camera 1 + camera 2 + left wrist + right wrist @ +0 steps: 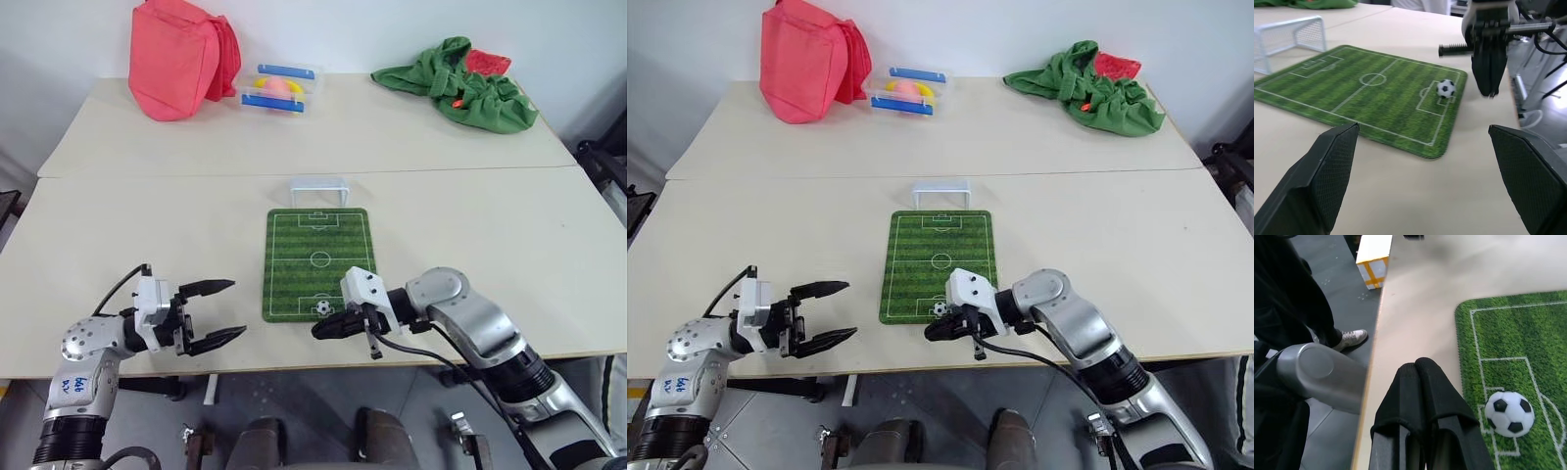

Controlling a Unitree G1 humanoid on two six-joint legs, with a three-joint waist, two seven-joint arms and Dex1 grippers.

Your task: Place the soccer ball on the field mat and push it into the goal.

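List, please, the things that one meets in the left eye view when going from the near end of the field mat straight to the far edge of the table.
soccer ball → field mat → goal → clear box with blue bars

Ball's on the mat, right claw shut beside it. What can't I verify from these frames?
- Contents of the clear box: head views, too small; only pink and yellow shapes show.
- What lies inside the red bag and under the green cloth: covered by their own fabric.
- The goal: left wrist view, its left side cut off by the edge.
- The person: right wrist view, cut off above the legs.
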